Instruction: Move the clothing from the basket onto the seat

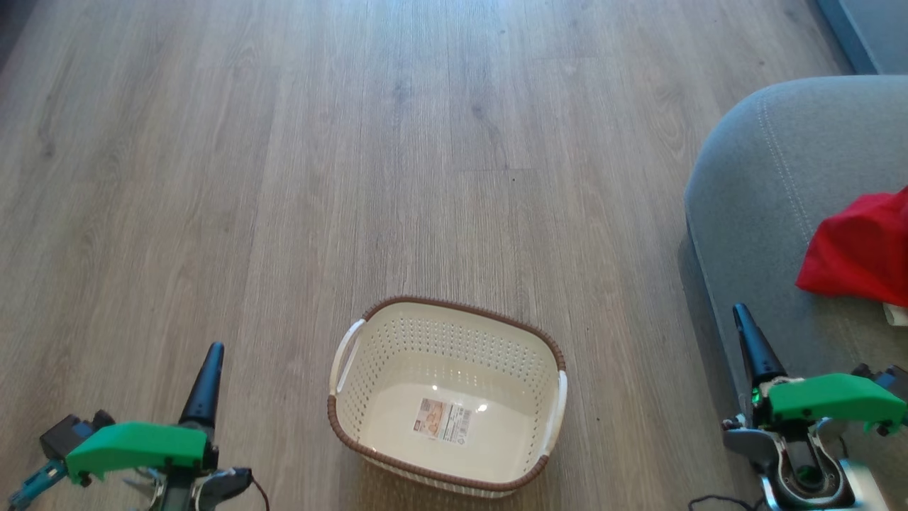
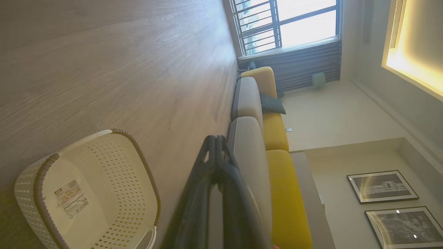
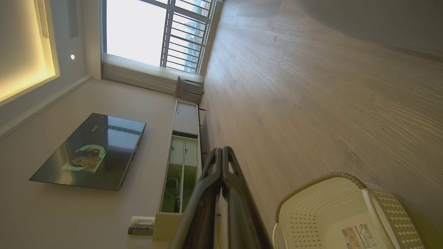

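The cream basket [image 1: 448,333] with a brown rim stands on the wood floor at the bottom centre of the head view, holding nothing but the label [image 1: 443,421] on its floor; it also appears in the wrist views [image 2: 104,166] [image 3: 328,207]. Red clothing [image 1: 858,252] lies on the grey seat [image 1: 773,184] at the right edge. My left gripper [image 1: 213,351] is at the lower left, left of the basket, fingers together with nothing held [image 2: 215,138]. My right gripper [image 1: 741,311] is at the lower right beside the seat's front edge, also shut on nothing [image 3: 221,149].
Bare wood floor [image 1: 355,142] stretches ahead and to the left. The left wrist view shows a row of grey and yellow sofa cushions [image 2: 273,131] under a window. The right wrist view shows a wall television [image 3: 90,152] and a low cabinet [image 3: 183,145].
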{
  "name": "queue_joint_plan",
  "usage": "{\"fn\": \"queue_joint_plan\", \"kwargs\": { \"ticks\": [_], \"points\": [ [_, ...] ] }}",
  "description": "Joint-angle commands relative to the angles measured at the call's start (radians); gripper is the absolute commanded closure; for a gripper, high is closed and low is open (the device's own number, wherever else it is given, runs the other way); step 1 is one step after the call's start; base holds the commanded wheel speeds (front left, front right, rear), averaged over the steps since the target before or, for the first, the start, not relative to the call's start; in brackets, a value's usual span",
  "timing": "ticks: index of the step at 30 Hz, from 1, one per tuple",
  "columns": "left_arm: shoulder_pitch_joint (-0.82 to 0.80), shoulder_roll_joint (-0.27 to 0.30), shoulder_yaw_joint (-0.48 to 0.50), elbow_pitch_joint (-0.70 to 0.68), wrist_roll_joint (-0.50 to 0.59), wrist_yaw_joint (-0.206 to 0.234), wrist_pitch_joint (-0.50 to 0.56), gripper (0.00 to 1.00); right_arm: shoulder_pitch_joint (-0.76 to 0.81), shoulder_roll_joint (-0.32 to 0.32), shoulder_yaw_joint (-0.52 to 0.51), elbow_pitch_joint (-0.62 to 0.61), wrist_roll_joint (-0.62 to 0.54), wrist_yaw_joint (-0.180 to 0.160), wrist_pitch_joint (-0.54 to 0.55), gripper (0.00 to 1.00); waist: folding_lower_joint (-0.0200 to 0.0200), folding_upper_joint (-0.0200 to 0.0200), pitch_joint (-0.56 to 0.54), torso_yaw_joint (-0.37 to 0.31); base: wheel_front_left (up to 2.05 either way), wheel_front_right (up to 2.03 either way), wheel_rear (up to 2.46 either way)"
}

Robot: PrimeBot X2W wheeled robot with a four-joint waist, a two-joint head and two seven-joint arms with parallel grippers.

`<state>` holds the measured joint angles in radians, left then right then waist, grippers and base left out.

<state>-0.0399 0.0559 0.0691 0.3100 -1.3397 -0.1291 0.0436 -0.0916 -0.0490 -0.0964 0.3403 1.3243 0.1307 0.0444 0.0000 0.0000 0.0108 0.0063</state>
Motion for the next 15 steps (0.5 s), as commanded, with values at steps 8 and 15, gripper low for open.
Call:
{"fn": "queue_joint_plan", "kwargs": {
  "ticks": [8, 15],
  "points": [
    [-0.062, -0.001, 0.039, -0.049, -0.127, -0.001, 0.034, 1.00, -0.019, -0.001, -0.001, -0.065, 0.134, 0.000, 0.033, 1.00, 0.0000, 0.0000, -0.003, -0.003, 0.00, 0.00, 0.00],
    [-0.065, -0.003, 0.042, -0.056, -0.195, -0.001, 0.051, 1.00, -0.018, -0.001, -0.009, -0.080, 0.206, 0.000, 0.050, 1.00, 0.0000, 0.0000, -0.005, -0.004, 0.00, 0.00, 0.00]
  ]
}}
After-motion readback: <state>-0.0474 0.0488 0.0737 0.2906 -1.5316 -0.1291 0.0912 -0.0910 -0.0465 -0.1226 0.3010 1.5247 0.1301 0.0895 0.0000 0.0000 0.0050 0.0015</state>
